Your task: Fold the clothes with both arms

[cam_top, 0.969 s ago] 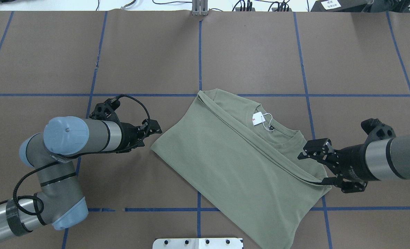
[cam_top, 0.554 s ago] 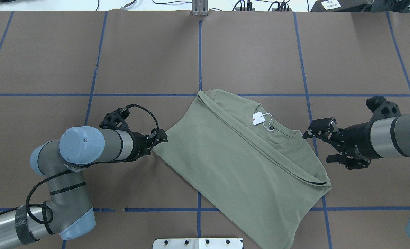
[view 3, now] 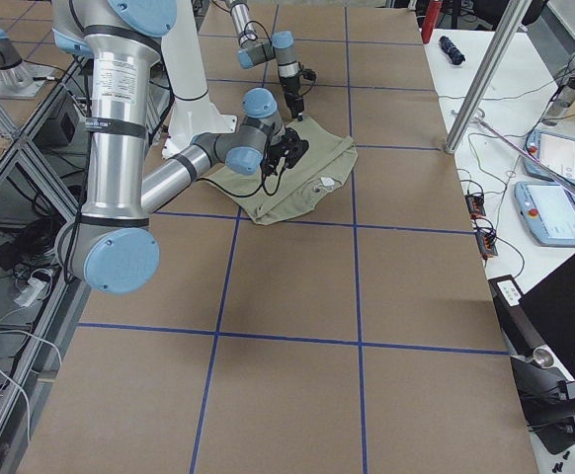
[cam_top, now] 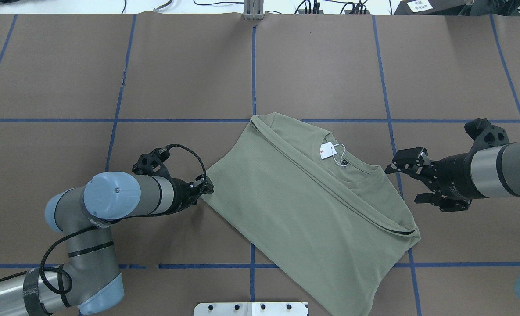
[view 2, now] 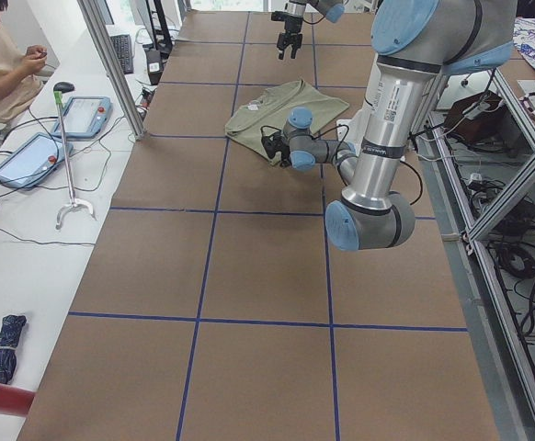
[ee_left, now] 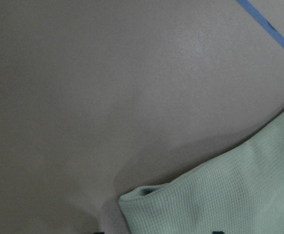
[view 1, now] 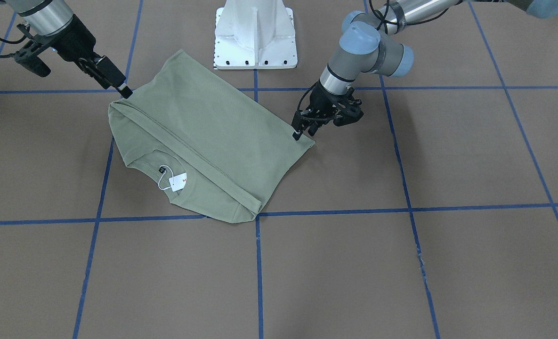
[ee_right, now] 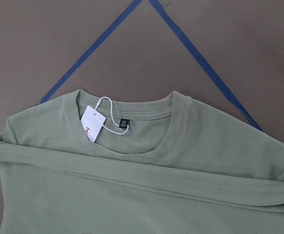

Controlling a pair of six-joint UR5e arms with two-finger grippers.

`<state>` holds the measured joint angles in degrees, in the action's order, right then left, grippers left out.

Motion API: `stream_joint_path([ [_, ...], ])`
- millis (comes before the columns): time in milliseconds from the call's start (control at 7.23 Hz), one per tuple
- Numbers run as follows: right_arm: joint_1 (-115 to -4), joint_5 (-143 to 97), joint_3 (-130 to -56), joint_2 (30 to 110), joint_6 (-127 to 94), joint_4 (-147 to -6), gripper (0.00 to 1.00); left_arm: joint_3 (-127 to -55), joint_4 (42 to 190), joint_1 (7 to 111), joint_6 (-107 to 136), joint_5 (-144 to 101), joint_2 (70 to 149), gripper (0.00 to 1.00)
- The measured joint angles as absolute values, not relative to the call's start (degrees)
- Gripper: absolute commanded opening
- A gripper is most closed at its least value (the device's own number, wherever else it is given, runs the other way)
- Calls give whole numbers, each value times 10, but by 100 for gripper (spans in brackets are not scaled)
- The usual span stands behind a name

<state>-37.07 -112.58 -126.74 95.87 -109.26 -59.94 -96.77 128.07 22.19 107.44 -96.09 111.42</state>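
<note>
Near the collar of the pale sage-green knit shirt (cam_top: 303, 206): a white card hang tag (ee_right: 92, 125) on a thin white loop. It carries one small red printed mark, too unclear to read. Just beside it, inside the collar, is a black woven neck label (ee_right: 123, 124) with white print too small to make out.

Shirt lies flat on the brown paper-covered counter (cam_top: 176, 66), askew to the blue tape lines (cam_top: 254, 66). It straddles the centre line, close in front of the white metal pedestal base (view 1: 255, 37). Fine ribbed knit, ribbed crew collar. It is folded to a rough rectangle. A long narrow band of fabric runs slantwise across the body just below the collar, edge to edge. Surface mostly smooth.

My left hand (cam_top: 208, 186): low at the shirt's corner on my left. The wrist view shows that corner lying between two dark fingertips set wide apart. Fingers spread, nothing pinched.

My right hand (cam_top: 403, 184): fingers splayed wide, empty, just beside the shirt's shoulder on my right. From overhead it is clear of the cloth.

Hard to see: the shirt's near end runs off the bottom edge of the overhead view. My left fingertips are only slivers at the lower edge of the wrist view. Whatever lies under the top fold is covered.
</note>
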Motion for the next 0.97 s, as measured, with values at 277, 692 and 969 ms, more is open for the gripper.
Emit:
stream_joint_path([
  [277, -369, -1126, -1266, 958, -1092, -599, 100, -966, 1281, 223, 1072, -960, 1114, 0],
  [692, -368, -1126, -1262, 957, -1092, -599, 100, -960, 1281, 259, 1020, -960, 1116, 0],
  [969, -368, -1124, -1262, 957, -1092, -599, 100, -924, 1284, 326, 934, -961, 1144, 0],
])
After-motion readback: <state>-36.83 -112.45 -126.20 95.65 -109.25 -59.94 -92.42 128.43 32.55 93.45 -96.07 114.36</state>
